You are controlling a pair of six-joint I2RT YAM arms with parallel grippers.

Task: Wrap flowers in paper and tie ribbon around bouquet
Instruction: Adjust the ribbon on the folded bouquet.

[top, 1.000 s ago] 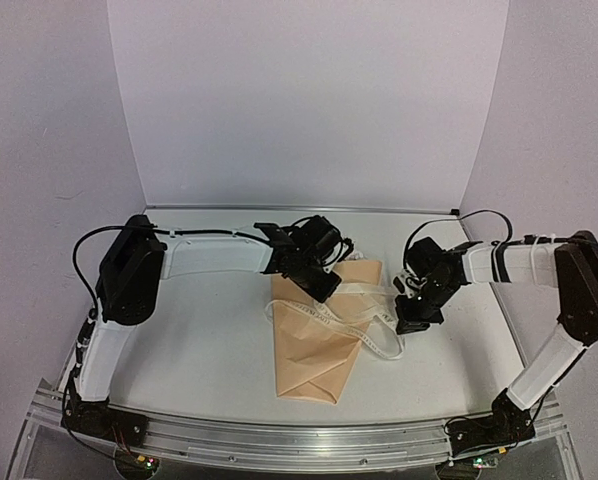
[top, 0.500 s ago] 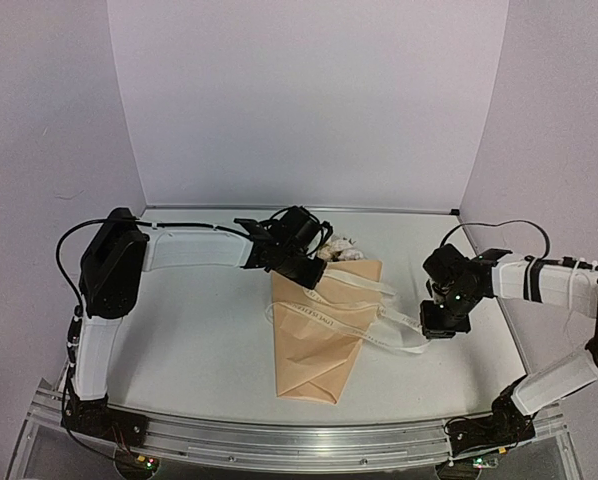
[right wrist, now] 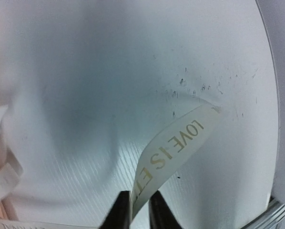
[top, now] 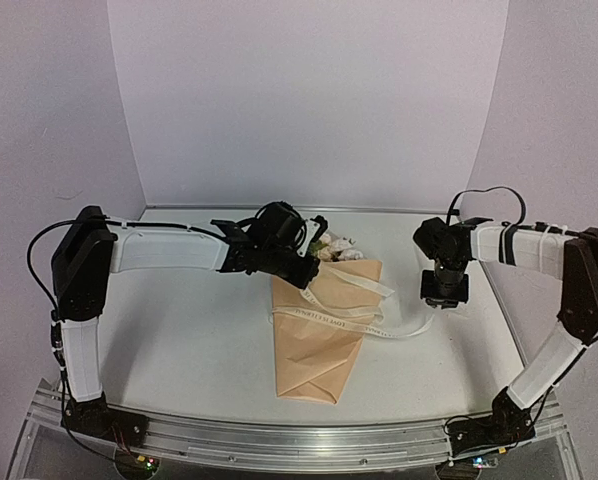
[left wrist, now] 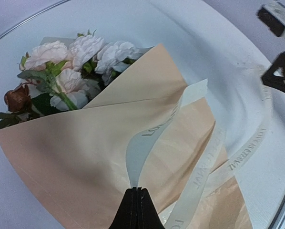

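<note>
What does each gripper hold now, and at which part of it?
The left gripper is shut on the ribbon, near one end. The right gripper has the stretch near the other end between slightly parted jaws; a hold cannot be told.

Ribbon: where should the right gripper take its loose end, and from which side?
Take the ribbon just behind its cut tip, likely from above, fingers across its narrow width: that limp end rests on the table right of the bouquet, close by the right gripper.
</note>
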